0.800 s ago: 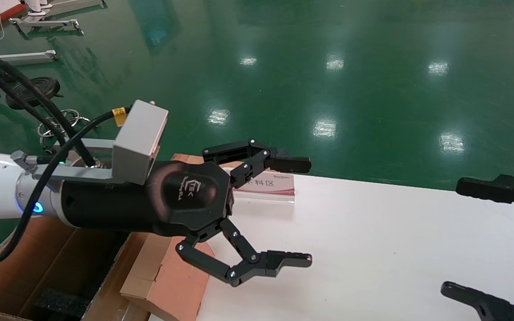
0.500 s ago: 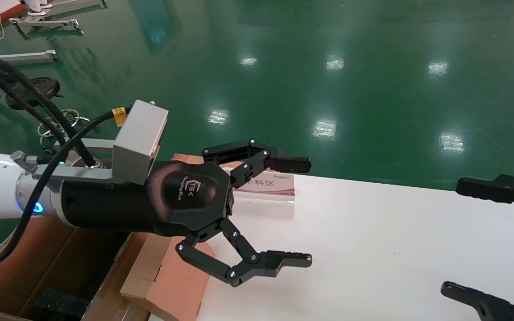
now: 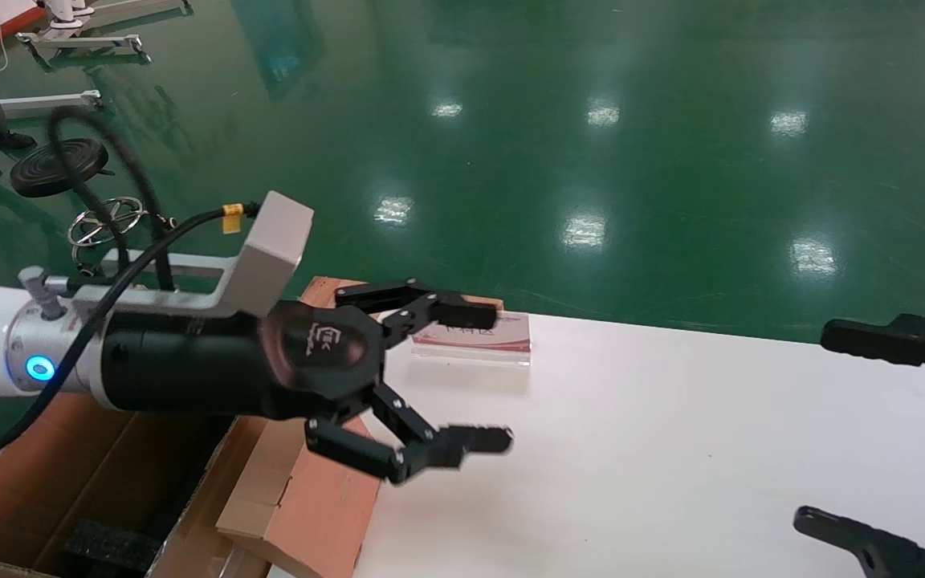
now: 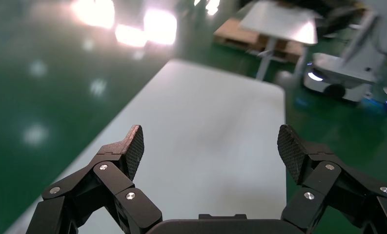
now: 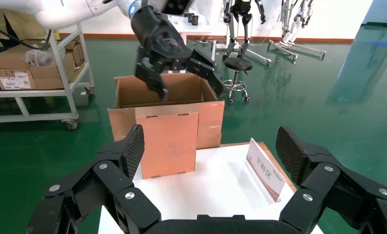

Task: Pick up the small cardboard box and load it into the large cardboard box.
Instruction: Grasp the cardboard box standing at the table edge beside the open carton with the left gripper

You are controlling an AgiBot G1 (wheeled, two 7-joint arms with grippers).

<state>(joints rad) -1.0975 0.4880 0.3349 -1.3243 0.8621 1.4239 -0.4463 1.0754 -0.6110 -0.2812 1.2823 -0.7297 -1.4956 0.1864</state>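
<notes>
Left gripper (image 3: 462,373): empty, its fingers spread wide, held in the air over the left end of the white table (image 3: 671,449); its own wrist view (image 4: 211,151) looks down the length of the bare tabletop, with nothing between the pads.

Right gripper (image 3: 848,429): also empty and spread wide, at the right edge of the head view, well apart from the left gripper, over the table's right part; its own wrist view (image 5: 208,146) faces back toward the left gripper and both boxes.

Small cardboard box (image 3: 310,498): a plain brown box just below and behind the left gripper, standing at the left edge of the table and not touching the fingers. In the right wrist view (image 5: 168,141) it stands upright on the table, its slotted face toward the camera.

Large cardboard box (image 3: 69,482): open-topped, beside the table on the far side of the small box from the left gripper's fingers, beneath the left arm. A black foam block (image 3: 109,542) lies inside. In the right wrist view (image 5: 208,114) its wall rises directly behind the small box.

Sign stand (image 3: 482,337): a clear stand holding a white and red card, on the table just beyond the left gripper's upper finger, near the far edge.

Green floor (image 3: 591,144): glossy, stretching beyond the table.
</notes>
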